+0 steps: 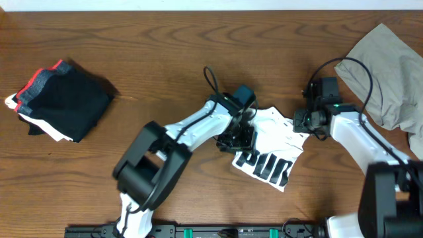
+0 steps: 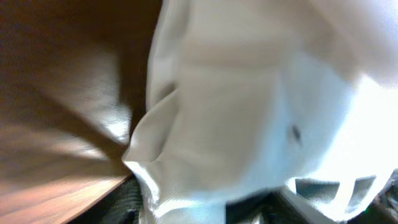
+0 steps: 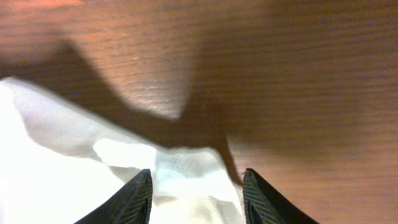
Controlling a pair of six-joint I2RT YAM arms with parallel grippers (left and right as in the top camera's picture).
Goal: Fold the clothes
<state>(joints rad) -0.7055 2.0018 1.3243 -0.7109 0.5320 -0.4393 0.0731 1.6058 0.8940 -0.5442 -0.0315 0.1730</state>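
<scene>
The white T-shirt [image 1: 274,142] with black block print lies folded small at the table's middle. My left gripper [image 1: 241,137] is down on the shirt's left edge. In the left wrist view white shirt cloth [image 2: 249,112] fills most of the frame and largely hides the two dark fingers [image 2: 121,200], which stand well apart. My right gripper [image 1: 305,123] is at the shirt's upper right corner. Its jaws are open, and a flat fold of the shirt [image 3: 186,168] lies between the black fingertips [image 3: 140,193] on the wood.
A grey-khaki garment [image 1: 390,66] lies crumpled at the far right. A stack of folded black, red-edged clothes [image 1: 63,99] sits at the far left. Bare wooden tabletop [image 1: 165,53] runs between them. Cables loop off both wrists.
</scene>
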